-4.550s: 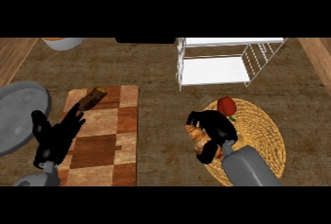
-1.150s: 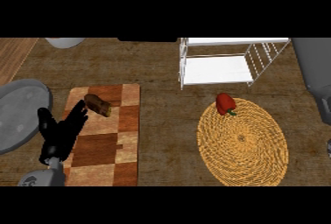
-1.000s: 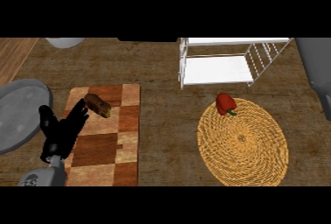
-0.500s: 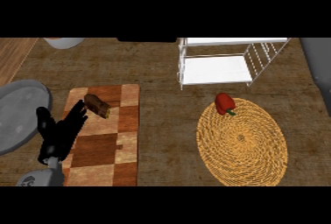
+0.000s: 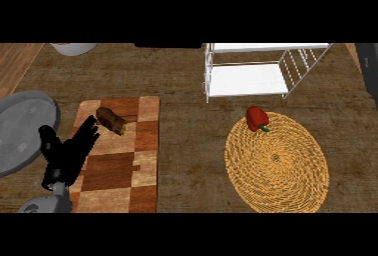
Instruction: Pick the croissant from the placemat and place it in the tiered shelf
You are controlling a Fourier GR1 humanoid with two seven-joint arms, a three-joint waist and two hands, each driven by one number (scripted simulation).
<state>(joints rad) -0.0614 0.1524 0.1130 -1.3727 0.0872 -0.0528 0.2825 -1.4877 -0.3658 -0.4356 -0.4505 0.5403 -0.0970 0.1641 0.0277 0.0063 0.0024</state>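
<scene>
We see our left hand (image 5: 68,157) with fingers straight, over the checkered board (image 5: 118,155) | red pepper (image 5: 257,119) on round placemat (image 5: 277,160) | white shelf (image 5: 247,75) behind.

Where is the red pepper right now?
In the head view, the red pepper lies on the right side, at the top edge of the round woven placemat, just below the white tiered shelf.

Left hand (image 5: 68,157) rests open near a red pepper-bearing placemat (image 5: 284,175).
</scene>
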